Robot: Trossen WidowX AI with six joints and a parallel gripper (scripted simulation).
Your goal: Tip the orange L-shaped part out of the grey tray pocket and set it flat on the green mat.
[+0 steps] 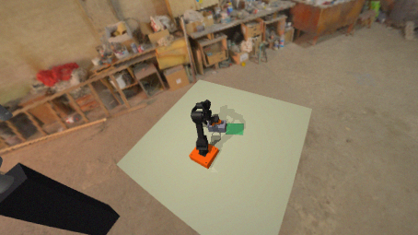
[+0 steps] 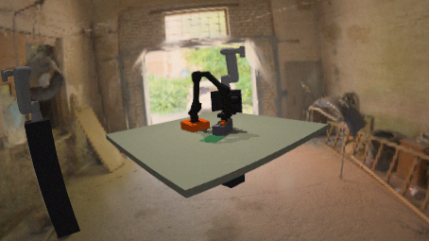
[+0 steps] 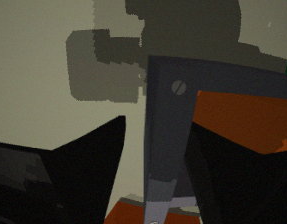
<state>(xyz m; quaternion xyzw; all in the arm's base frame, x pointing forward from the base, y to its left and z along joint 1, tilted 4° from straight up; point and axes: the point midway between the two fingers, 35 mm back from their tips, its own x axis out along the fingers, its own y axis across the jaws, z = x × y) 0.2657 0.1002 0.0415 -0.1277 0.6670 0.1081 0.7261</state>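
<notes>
Cluttered wooden shelves point(image 1: 115, 79) line a dusty brick workshop.

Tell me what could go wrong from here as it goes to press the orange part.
1. The gripper sits low over the grey tray with its fingers apart. One finger may land on the tray's wall rather than the orange part, so the part doesn't tip.
2. The green mat lies right beside the tray, so a tipped part could slide onto the mat.
</notes>
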